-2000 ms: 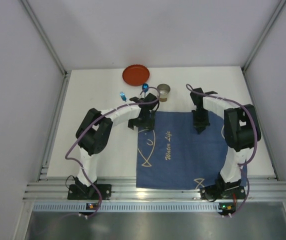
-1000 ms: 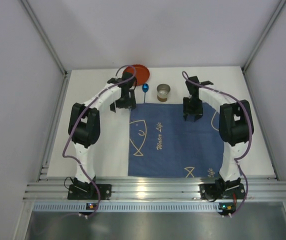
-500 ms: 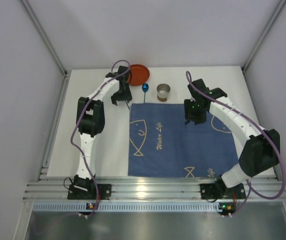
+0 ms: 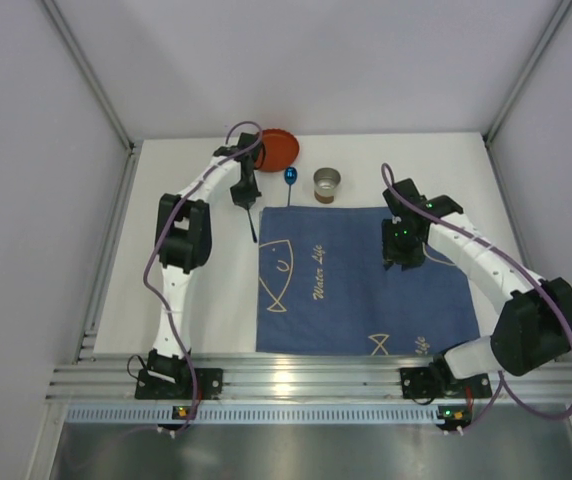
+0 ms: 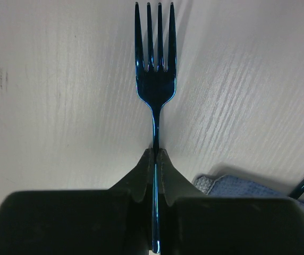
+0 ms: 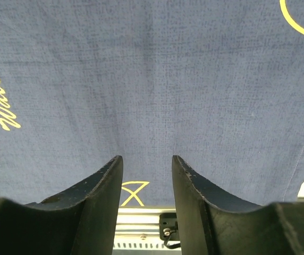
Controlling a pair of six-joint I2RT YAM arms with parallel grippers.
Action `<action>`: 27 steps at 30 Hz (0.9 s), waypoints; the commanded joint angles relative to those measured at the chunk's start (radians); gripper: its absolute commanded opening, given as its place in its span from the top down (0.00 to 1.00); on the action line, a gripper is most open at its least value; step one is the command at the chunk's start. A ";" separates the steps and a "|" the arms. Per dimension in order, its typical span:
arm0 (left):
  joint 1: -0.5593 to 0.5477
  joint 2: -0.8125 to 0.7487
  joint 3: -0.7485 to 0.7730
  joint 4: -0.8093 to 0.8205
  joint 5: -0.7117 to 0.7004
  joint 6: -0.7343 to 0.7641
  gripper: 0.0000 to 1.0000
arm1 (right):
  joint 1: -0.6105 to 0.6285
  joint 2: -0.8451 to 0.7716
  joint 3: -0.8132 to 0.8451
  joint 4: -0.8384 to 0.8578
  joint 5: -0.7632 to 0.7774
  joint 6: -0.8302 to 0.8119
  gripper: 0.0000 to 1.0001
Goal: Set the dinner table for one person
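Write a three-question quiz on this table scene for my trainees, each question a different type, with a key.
1. Fill in: the round plate at the far edge of the table is ___ in colour.
2. True or false: the left gripper is shut on the handle of a fork.
3. What lies directly beneath the open right gripper?
A. the plate
B. the blue placemat
C. the fork

Key: 1 red; 2 true; 3 B.
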 commanded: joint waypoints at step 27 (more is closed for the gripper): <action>-0.259 -0.577 -0.334 -0.068 0.116 -0.116 1.00 | 0.189 0.060 0.067 0.652 -0.496 0.249 0.08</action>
